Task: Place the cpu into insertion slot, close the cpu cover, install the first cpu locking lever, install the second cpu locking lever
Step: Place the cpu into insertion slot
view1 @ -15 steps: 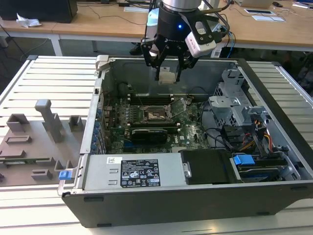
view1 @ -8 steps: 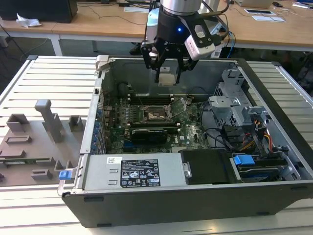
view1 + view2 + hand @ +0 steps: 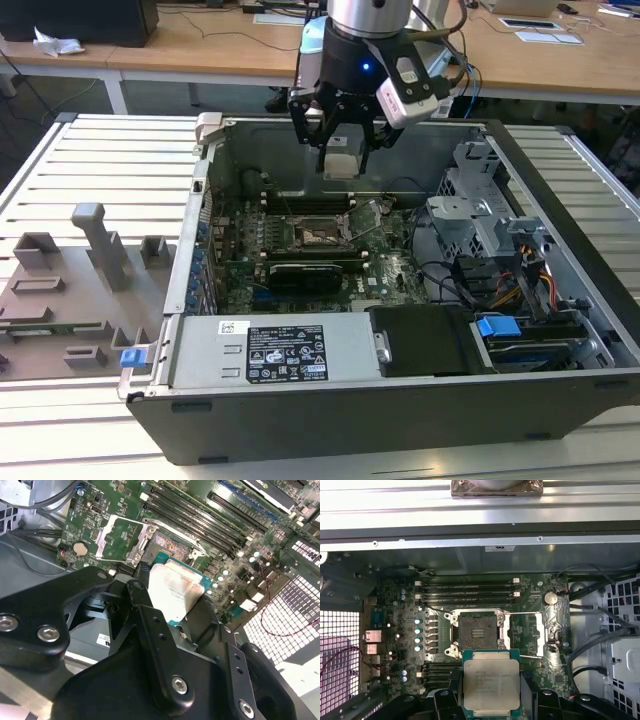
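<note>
Arm end, exterior view: a silver-grey cylindrical metal wrist (image 3: 368, 15) carries a black, linkage-type gripper (image 3: 343, 160) with a small blue indicator light (image 3: 366, 68). A white-and-grey boxy camera module (image 3: 410, 90) sits on one side, with dark cables (image 3: 466, 60) beside it. Second wrist view: matte black finger links (image 3: 155, 645) — flat, angular bars — joined by round silver socket-head screws (image 3: 179, 684).

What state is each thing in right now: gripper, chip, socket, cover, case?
gripper: shut on the cpu
cpu: held clear of the board, not seated
insertion slot: empty, pin field uncovered
cpu cover: swung open, lying beside the slot
computer case: side open, inside exposed
</note>
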`<state>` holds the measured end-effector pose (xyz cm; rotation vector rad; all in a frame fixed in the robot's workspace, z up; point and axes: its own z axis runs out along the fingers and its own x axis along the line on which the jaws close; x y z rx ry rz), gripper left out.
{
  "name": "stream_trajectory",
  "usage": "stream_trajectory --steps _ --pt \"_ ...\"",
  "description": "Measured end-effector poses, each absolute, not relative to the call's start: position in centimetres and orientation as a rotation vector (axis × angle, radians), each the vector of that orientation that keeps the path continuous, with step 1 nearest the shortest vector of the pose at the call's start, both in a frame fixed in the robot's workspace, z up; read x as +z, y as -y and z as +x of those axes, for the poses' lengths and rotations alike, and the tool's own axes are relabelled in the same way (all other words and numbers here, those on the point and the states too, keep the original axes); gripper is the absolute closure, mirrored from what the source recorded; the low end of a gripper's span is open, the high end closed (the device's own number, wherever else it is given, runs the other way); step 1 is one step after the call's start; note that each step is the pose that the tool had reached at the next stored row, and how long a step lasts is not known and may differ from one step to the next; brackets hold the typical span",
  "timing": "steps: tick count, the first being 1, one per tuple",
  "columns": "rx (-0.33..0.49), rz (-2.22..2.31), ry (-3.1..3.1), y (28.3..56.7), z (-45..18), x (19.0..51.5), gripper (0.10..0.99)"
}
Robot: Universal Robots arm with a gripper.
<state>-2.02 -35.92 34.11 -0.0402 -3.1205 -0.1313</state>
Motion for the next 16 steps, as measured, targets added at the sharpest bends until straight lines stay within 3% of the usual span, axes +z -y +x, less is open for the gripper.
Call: stream_trajectory --steps 16 --pt "-0.130 -0.040 3.121 35.9 -2.0 32.6 0.545"
